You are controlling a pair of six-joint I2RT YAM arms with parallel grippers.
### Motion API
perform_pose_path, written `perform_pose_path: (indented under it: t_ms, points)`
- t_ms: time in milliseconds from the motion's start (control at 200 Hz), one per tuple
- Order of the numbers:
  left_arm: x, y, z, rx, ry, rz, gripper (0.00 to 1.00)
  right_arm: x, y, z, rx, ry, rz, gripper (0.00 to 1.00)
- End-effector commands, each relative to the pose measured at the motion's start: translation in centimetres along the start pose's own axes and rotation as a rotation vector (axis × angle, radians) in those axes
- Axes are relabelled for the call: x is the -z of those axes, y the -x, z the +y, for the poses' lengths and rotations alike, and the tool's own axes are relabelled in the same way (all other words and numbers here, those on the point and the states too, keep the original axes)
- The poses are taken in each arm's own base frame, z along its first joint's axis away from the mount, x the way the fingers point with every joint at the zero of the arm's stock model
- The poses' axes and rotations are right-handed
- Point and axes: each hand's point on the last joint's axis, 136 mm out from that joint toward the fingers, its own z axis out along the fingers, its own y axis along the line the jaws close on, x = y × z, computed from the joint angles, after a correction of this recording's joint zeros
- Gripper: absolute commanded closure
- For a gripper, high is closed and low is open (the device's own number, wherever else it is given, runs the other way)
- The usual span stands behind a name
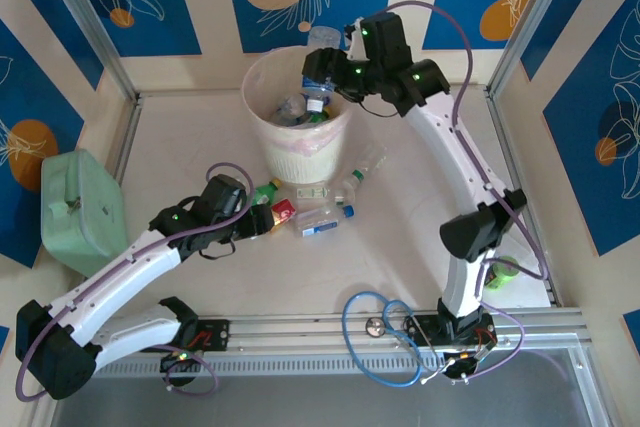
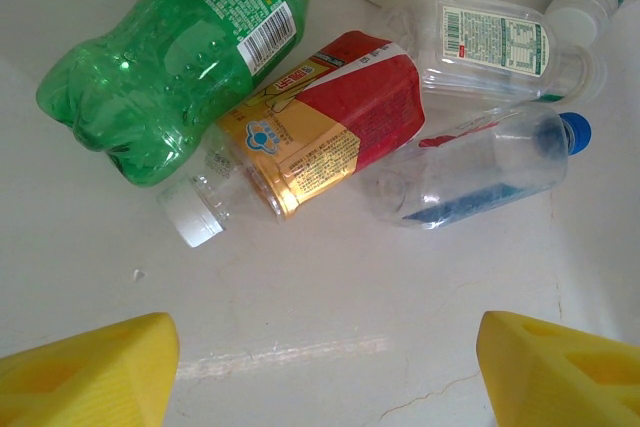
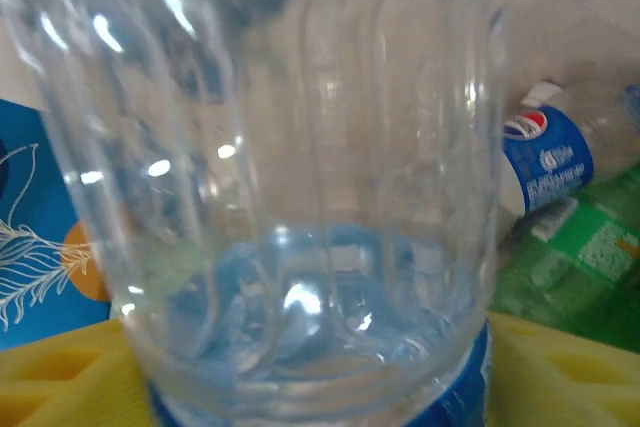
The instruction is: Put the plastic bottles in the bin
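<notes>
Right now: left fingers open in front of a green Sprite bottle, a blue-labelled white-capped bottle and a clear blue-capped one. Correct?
One slip: the left wrist view shows the white-capped bottle with a red and yellow label, not blue. The rest stands: left fingers open, green Sprite bottle and clear blue-capped bottle ahead of them.

Clear ribbed bottle dead centre, blue label band at 6 o'clock. Yellow fingers flank it at 7 and 5; can't tell if they're gripping it. Pepsi-labelled bottle at 3, green-labelled bottle at 4. Blue patterned panel at 9.
</notes>
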Motion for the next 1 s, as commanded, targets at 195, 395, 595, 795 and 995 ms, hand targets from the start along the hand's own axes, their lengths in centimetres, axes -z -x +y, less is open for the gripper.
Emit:
perform_pose_path:
  t_ms: [195, 395, 595, 795, 995]
  points:
    - [-0.2, -0.4, 0.6, -0.019, 0.019, 0.019, 0.21, 0.2, 0.7, 1.0, 0.018, 0.019, 0.022, 0.15]
    - [0.1, -0.2, 0.7, -0.016, 0.019, 0.014, 0.20, 2.7, 0.1, 1.2, 0.048, -0.002, -0.018, 0.16]
    - [0.5, -0.1, 0.6, -0.011, 0.013, 0.006, 0.20, 6.1, -2.7, -0.6, 0.059, -0.044, -0.043, 0.16]
    - [1.0, 1.1, 0.2, -0.017, 0.017, -0.037, 0.20, 10.4, -6.4, -3.7, 0.055, -0.106, -0.078, 0.16]
    - [1.1, 1.9, -0.4, -0.021, 0.000, -0.064, 0.19, 13.3, -10.3, -9.3, 0.019, -0.275, -0.083, 0.16]
